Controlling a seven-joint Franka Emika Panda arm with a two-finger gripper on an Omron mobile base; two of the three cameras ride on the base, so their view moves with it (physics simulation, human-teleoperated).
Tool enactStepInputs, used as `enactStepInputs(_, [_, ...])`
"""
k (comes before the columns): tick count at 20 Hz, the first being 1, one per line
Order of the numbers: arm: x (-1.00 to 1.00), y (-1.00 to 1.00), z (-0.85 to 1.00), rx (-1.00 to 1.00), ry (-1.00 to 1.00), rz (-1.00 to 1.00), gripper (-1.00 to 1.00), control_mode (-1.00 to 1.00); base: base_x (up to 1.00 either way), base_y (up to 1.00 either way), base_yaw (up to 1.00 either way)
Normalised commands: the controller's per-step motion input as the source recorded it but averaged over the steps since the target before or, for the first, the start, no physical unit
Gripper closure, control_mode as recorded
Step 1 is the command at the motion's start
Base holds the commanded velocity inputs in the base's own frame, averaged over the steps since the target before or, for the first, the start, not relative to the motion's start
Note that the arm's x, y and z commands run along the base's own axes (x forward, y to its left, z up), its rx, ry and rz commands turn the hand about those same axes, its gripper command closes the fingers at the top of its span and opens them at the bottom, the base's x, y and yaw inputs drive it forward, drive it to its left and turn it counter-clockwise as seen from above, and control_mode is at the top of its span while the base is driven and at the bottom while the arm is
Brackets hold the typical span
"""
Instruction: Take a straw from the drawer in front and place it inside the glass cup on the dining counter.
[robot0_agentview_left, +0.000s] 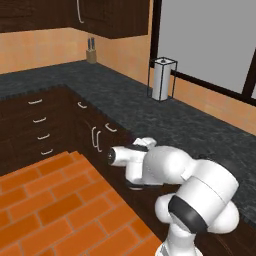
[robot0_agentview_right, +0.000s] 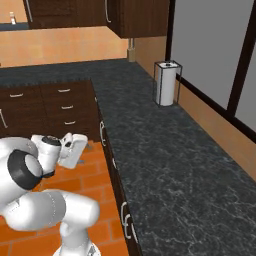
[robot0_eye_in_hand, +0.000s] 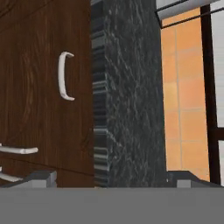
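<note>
the gripper stands wide open and empty, facing the closed drawer with its curved handle under the black counter.

drawer: dark brown wood front, slim curved silver-white handle, closed flush beneath the black speckled counter edge; seen rolled sideways in the hand view.
</note>
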Motion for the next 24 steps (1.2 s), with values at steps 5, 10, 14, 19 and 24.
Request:
enactStepInputs(5, [0.65,0.00,-0.69,-0.25,0.00,-0.08,-1.00,-1.00,0.00,0.00,0.00])
enactStepInputs(10, [0.56,0.00,-0.56,-0.25,0.00,-0.13,-1.00,-1.00,0.00,0.00,0.00])
enactStepInputs(14, [0.32,0.00,-0.38,-0.22,-0.02,-0.15,-1.00,-1.00,0.00,0.00,0.00])
enactStepInputs(19, [0.39,-0.12,-0.21,-0.13,-0.01,-0.14,-1.00,-1.00,0.00,0.00,0.00])
enactStepInputs(24, [0.47,-0.27,-0.13,-0.02,0.00,-0.04,-1.00,-1.00,0.00,0.00,0.00])
